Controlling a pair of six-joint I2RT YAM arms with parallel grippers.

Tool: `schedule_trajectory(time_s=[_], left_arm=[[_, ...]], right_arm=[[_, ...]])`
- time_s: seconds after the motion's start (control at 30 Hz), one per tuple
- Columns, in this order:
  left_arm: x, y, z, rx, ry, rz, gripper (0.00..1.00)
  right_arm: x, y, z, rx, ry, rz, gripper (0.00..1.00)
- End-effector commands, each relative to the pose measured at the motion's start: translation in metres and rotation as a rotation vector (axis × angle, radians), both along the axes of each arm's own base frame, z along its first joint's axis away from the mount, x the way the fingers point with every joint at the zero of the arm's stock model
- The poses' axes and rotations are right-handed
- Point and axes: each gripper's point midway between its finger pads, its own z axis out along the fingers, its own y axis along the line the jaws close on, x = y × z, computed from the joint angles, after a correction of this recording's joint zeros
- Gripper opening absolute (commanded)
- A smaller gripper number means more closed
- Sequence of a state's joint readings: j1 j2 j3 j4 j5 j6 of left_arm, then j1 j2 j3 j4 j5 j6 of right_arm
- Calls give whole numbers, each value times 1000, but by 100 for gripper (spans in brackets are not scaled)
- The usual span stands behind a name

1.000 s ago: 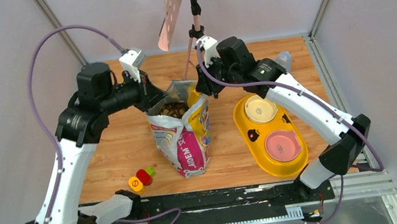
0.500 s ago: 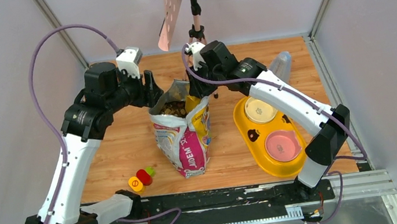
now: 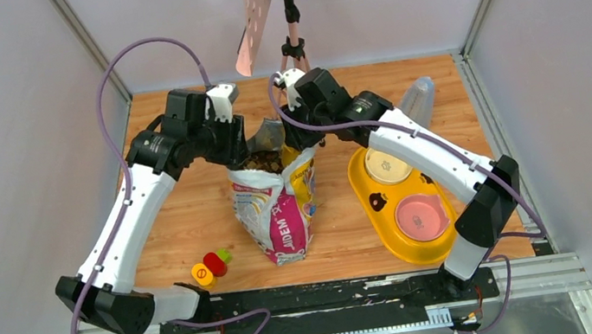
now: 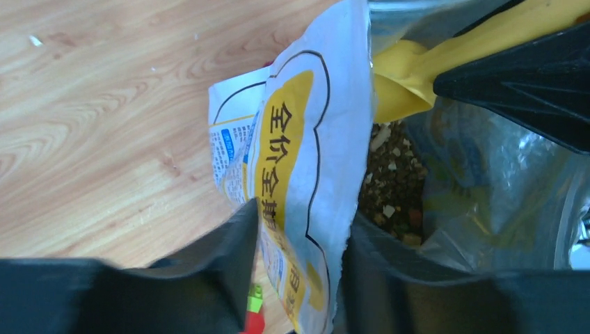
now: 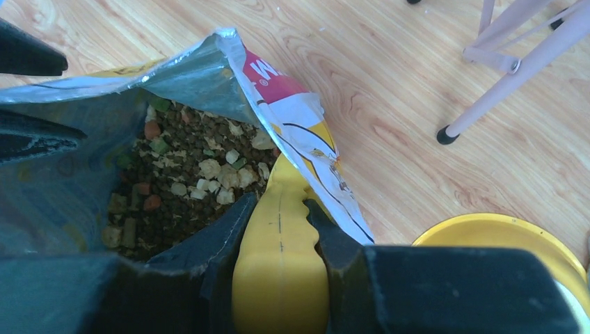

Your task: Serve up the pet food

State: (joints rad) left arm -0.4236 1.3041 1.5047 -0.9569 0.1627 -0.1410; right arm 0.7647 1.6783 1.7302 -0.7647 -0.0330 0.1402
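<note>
The printed bag [image 3: 277, 213] stands open at mid-table, and the pet food [image 3: 264, 161] shows in its mouth as dark kibble with pale, red and green bits [image 5: 181, 188]. My left gripper [image 4: 303, 219] is open astride the bag's left wall [image 4: 313, 139]: one finger is outside and one is inside by the kibble [image 4: 393, 188]. My right gripper [image 5: 280, 205] is shut on the yellow scoop's handle [image 5: 278, 264] at the bag's right rim. The scoop's bowl end points down into the bag, mostly hidden. Both grippers [image 3: 241, 144] [image 3: 297, 136] hang over the bag's mouth.
A yellow feeder tray [image 3: 371, 196] lies right of the bag with a cream bowl [image 3: 388, 163] and a pink bowl [image 3: 420, 217]. Small red, yellow and green toys [image 3: 210, 266] sit front left. A tripod with a pink perforated board [image 3: 258, 15] stands behind. A grey bottle [image 3: 418, 97] is at the back right.
The left gripper opened off the bag's rim, moved down and now straddles the left wall. The right arm shifted left, holding the scoop at the bag's mouth.
</note>
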Motion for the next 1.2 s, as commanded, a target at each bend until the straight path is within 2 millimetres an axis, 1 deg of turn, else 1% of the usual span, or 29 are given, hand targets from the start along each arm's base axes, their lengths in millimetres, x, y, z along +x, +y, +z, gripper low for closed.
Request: schedule_trajectory(time_s=[0.0,0.03,0.07,0.1,0.13,0.17,0.2,0.27,0.4,0.43,0.5,0.53,0.6,0.63,0.67,0.8,0.83,0.93,1.0,1.07,1.17], left_arm=[[-8,-6,-13,2,56,-69,46],[-9,-8,-13,-3,62,-78,41],[-10,-9,-15,-6,69,-86,31],[-10,-10,-16,-8,73,-88,27],[-10,-12,-16,-18,78,-92,17],[-10,-14,-16,-27,82,-95,12],[-10,-18,-16,-46,88,-97,3],[-8,-24,-14,-81,95,-97,0],[-1,-32,-8,-125,95,-91,0],[1,-33,-7,-130,93,-89,0],[5,-33,-6,-140,93,-81,0],[8,-32,-6,-140,94,-78,0],[13,-26,-9,-123,90,-65,0],[16,-21,-11,-111,85,-57,0],[18,-17,-12,-100,76,-49,0],[26,-5,-7,-50,18,-59,0],[30,0,-5,-14,-7,-65,0],[35,8,-3,67,-51,-112,0],[32,11,-2,102,-75,-169,0],[25,10,-2,111,-70,-221,0],[10,2,-3,73,-24,-291,0]], right_arm=[[-6,-12,-44,-95,94,-29,0],[-11,-10,-50,-92,122,-14,0],[-16,-8,-56,-94,147,-5,0],[-20,-5,-60,-93,169,9,0],[-26,-1,-64,-88,191,29,0],[-31,3,-67,-82,215,45,0],[-36,6,-70,-72,244,61,0],[-44,9,-77,-65,294,79,0],[-60,18,-87,-37,377,144,0],[-65,21,-86,-18,402,164,0],[-74,28,-80,37,458,205,0],[-79,32,-74,85,499,231,0],[-88,37,-59,181,572,303,0],[-89,37,-53,219,593,323,0],[-88,36,-47,250,598,337,0],[-75,34,-14,404,606,372,0],[-74,35,-7,428,610,388,0],[-67,35,8,477,622,401,0],[-52,31,15,510,619,338,0],[-36,26,22,537,611,248,0],[-23,20,32,595,634,178,0]])
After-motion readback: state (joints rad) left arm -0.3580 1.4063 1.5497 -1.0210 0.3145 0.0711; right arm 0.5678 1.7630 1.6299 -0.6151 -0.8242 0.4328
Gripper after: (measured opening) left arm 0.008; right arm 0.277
